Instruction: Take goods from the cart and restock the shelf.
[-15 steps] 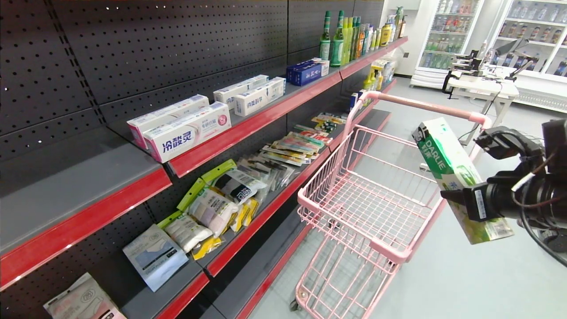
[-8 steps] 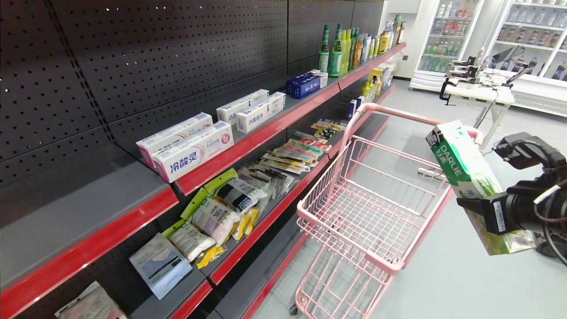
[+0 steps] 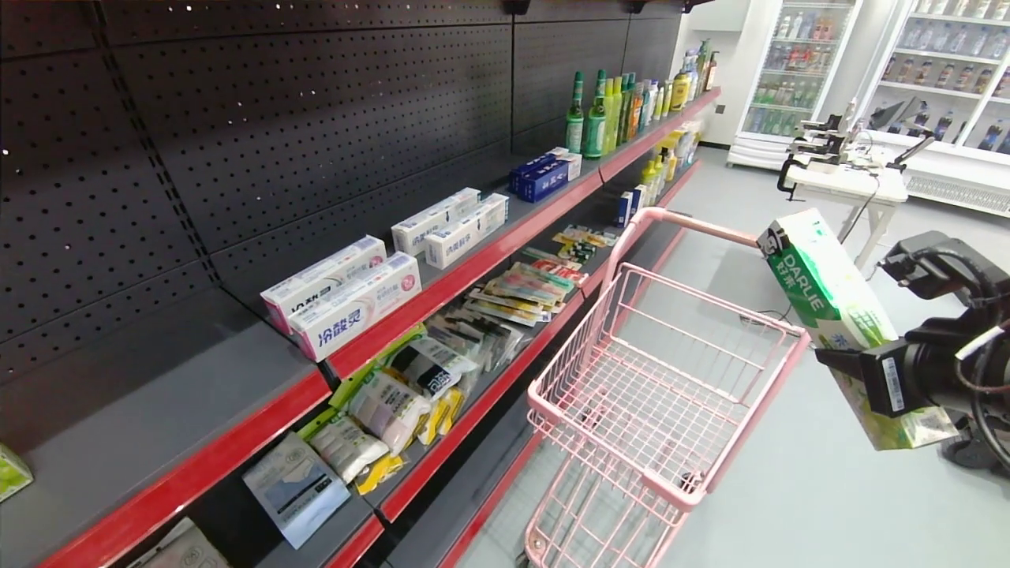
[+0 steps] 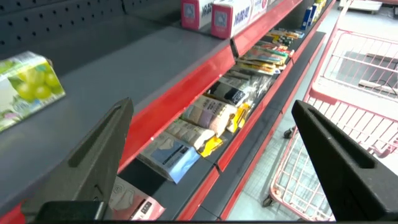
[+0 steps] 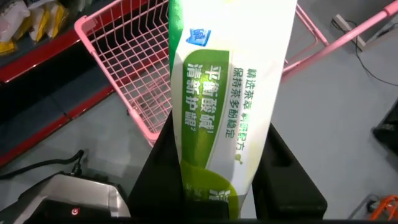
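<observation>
My right gripper (image 3: 872, 379) is shut on a long green-and-white toothpaste box (image 3: 828, 304), held tilted above the floor to the right of the pink cart (image 3: 671, 394). In the right wrist view the toothpaste box (image 5: 227, 99) stands between the fingers, with the cart (image 5: 134, 59) beyond it. The cart basket looks bare. My left gripper (image 4: 214, 162) is open, hovering in front of the grey shelf (image 4: 112, 81) with its red edge. A green box (image 4: 25, 87) lies on that shelf, its corner also at the head view's left edge (image 3: 9, 472).
Pink-and-white toothpaste boxes (image 3: 347, 296) and more boxes (image 3: 454, 225) sit on the upper shelf, bottles (image 3: 607, 102) farther along. Packets (image 3: 394, 394) fill the lower shelf. A white table (image 3: 848, 177) and glass-door fridges stand at the back right. Grey floor lies open right of the cart.
The head camera has shifted, so shelf and cart sit lower in the picture, the near shelf also more to the right. The right gripper keeps its hold on the toothpaste box, which has risen slightly relative to the cart.
</observation>
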You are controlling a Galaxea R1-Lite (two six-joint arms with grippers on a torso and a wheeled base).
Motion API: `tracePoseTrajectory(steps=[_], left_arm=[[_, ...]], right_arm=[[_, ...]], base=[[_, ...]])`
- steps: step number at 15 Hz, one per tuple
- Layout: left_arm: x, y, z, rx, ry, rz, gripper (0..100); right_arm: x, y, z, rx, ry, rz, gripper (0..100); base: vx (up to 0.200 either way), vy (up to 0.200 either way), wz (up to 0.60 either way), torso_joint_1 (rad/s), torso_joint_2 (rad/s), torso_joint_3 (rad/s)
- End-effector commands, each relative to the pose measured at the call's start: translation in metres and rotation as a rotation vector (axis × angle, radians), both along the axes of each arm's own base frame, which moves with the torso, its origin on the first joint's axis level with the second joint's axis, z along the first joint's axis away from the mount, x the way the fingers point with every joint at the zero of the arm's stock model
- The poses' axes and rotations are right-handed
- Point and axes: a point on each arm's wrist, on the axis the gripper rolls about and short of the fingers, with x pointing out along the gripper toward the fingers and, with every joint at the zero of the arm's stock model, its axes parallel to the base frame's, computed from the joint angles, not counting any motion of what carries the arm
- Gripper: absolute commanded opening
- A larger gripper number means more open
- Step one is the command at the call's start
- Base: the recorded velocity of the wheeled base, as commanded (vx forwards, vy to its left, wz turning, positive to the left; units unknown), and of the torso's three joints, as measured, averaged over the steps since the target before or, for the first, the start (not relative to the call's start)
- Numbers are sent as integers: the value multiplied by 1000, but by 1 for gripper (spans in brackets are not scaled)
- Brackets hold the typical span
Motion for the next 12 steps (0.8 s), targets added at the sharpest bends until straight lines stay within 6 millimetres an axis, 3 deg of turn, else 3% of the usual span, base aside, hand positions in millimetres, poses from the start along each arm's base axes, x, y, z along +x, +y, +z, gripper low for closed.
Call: tracePoseTrajectory(steps=[1,12], left_arm=[[0,0,0,0,0,0,100],[0,0,0,2,0,0,100]], right_arm=[[1,0,0,-1,0,1,0],[-5,0,2,-23,-15,19,0]], base=[[0,0,0,173,-393,-222],[0,0,0,161,-358,-196]])
